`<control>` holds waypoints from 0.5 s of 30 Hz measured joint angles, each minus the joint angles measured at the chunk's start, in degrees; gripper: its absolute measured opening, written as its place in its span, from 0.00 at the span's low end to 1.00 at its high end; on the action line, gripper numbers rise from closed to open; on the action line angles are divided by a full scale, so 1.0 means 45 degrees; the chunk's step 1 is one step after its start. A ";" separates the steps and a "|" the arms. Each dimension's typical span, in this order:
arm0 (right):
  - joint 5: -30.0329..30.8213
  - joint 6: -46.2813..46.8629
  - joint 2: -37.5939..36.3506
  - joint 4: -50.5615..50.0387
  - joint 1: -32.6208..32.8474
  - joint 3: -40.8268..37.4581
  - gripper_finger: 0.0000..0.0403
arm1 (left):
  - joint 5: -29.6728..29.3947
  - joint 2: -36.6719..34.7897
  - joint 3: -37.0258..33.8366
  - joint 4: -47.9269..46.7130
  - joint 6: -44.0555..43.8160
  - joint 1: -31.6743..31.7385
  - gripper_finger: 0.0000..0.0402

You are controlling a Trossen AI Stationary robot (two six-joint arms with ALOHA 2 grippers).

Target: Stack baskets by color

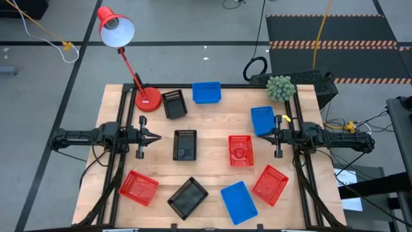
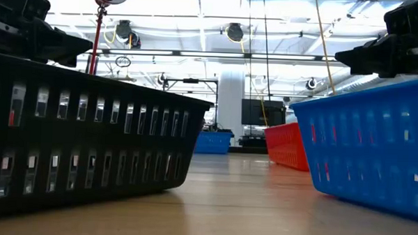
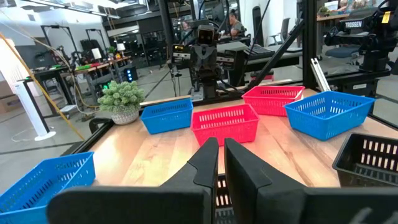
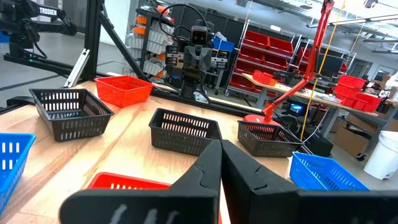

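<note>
Several baskets rest on their bases, spread singly over the wooden table (image 1: 212, 174). Three are black (image 1: 174, 104) (image 1: 185, 144) (image 1: 188, 197), three blue (image 1: 206, 92) (image 1: 262, 120) (image 1: 239, 202) and three red (image 1: 240, 150) (image 1: 139, 187) (image 1: 270, 184). My left gripper (image 1: 158, 136) (image 3: 221, 142) hangs shut at the table's left, pointing level toward the middle black basket, with nothing in it. My right gripper (image 1: 262, 136) (image 4: 221, 144) hangs shut at the table's right, just past the near edge of a blue basket, and also holds nothing.
A red desk lamp stands on its round base (image 1: 147, 100) at the far left, beside a black basket, with its head (image 1: 116, 29) leaning out past the far edge. A small potted plant (image 1: 279, 87) sits at the far right corner. Bare wood shows between the baskets.
</note>
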 joint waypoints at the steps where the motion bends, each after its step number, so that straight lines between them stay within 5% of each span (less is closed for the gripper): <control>1: 0.0000 0.0000 0.0000 -0.0004 0.0000 0.0001 0.00 | 0.0000 0.0000 0.0005 0.0002 0.0000 -0.0002 0.08; 15: 0.0000 -0.0057 -0.0004 0.0000 0.0000 0.0004 0.00 | 0.0002 0.0000 0.0004 0.0002 0.0000 -0.0004 0.08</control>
